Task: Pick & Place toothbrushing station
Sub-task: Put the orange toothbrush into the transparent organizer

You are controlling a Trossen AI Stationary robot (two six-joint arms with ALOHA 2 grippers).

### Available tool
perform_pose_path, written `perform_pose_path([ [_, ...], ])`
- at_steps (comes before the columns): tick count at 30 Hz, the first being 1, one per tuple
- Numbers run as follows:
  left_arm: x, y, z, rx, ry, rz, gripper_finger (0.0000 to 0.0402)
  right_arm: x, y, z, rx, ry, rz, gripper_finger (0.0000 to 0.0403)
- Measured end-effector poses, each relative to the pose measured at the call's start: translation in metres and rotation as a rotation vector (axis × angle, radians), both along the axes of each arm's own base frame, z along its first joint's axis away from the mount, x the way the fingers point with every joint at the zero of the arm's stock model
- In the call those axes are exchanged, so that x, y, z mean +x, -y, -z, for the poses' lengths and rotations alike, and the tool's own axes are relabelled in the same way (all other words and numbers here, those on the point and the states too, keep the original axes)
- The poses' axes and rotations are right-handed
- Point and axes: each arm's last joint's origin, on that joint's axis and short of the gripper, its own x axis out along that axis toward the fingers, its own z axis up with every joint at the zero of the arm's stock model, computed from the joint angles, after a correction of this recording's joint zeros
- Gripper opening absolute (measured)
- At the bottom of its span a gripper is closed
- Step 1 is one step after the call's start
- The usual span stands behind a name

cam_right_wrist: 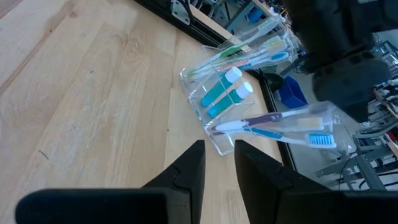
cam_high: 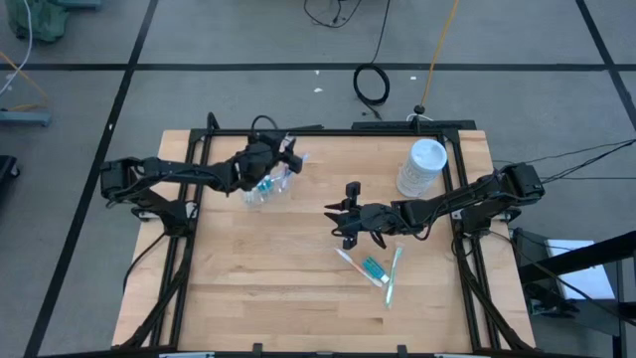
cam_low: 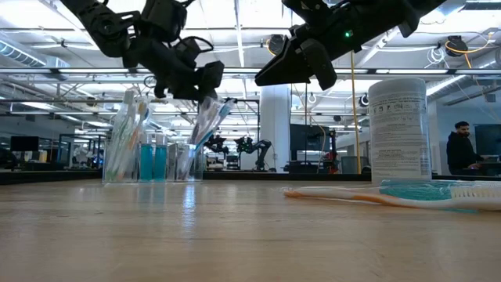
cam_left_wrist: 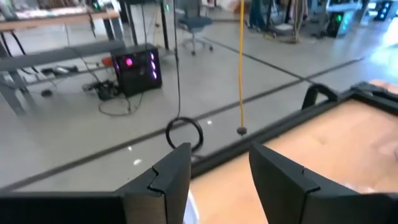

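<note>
A clear plastic holder (cam_high: 266, 187) stands on its base at the table's far left. It holds pastel toothbrushes (cam_right_wrist: 249, 53), two teal tubes (cam_right_wrist: 225, 90) with white caps, and more toothbrushes (cam_right_wrist: 280, 127) in the compartment nearest the table's middle. My left gripper (cam_high: 290, 151) hangs open just above those brush heads (cam_low: 211, 110); the left wrist view shows nothing between its fingers (cam_left_wrist: 174, 171). My right gripper (cam_high: 336, 214) hovers over the table's middle, open by a narrow gap and empty (cam_right_wrist: 219, 146). Two loose toothbrushes (cam_high: 394, 273) and a teal tube (cam_high: 374, 267) lie flat near it. My left gripper stands directly over the heads of the toothbrushes (cam_right_wrist: 314, 121) in the holder's compartment nearest the table's middle. The gripper body hides the spot, so I cannot tell whether a finger touches them.
A tall white lidded container (cam_high: 422, 167) stands upright at the far right of the table. Black frame rails (cam_high: 328, 129) run along the table's far and side edges. Bare wood lies across the table's near half, except where the loose toothbrushes and tube lie. A person (cam_low: 463, 149) stands far off in the room.
</note>
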Motion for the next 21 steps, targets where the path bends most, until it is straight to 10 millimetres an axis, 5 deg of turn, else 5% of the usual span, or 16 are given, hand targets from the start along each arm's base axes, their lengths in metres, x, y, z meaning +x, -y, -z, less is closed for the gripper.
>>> perform_pose_path([
  [14, -0.001, 0.009, 0.009, -0.017, -0.127, -0.018, 0.017, 0.0, 0.0, 0.0, 0.0, 0.0, 0.0, 0.0077],
  [21, -0.007, 0.023, -0.022, 0.137, -0.074, -0.06, 0.017, 0.0, 0.0, 0.0, 0.004, 0.007, 0.002, 0.0077],
])
